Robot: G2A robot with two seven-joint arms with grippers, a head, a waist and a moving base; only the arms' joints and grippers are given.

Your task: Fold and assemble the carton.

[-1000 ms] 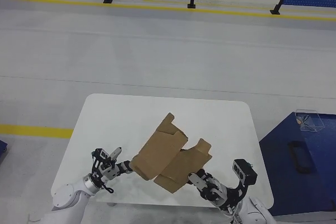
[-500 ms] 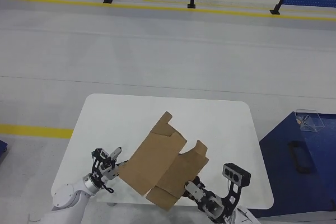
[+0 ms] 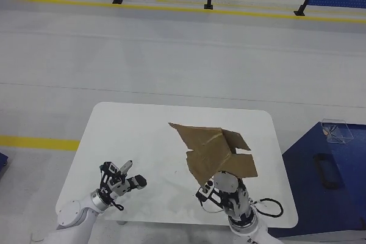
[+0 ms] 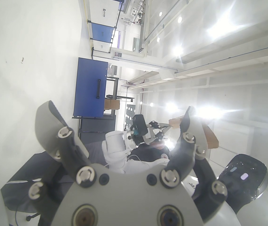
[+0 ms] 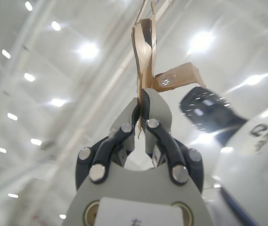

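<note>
- Clamped on the lower edge of the carton (image 3: 215, 155) with the right gripper (image 3: 205, 188), low in the top view's frame, just right of centre.
- From the right wrist: both fingers (image 5: 156, 109) of the right gripper (image 5: 142, 96) pressed together on a thin cardboard edge of the carton (image 5: 145, 48), with no gap beyond the sheet's thickness.
- Held up off the white table (image 3: 128, 131), partly unfolded, with brown panels fanning toward the upper left and the right around the frame's centre.
- Bent out sideways near the grip: one flap bearing a shiny patch (image 5: 168, 81).
- Spread wide with nothing inside at the left gripper (image 3: 132, 174), in the lower left of the frame, over the table's near left corner and well apart from the carton.
- From the left wrist: left gripper (image 4: 121, 118) with fingers (image 4: 54, 121) splayed far apart and nothing between them.
- Standing beside the table at the frame's right edge: a blue cabinet (image 3: 335, 177), topped by a small clear container (image 3: 337, 131).
- Painted across the grey floor (image 3: 171, 55) at the frame's left edge: a yellow line (image 3: 30, 143).
</note>
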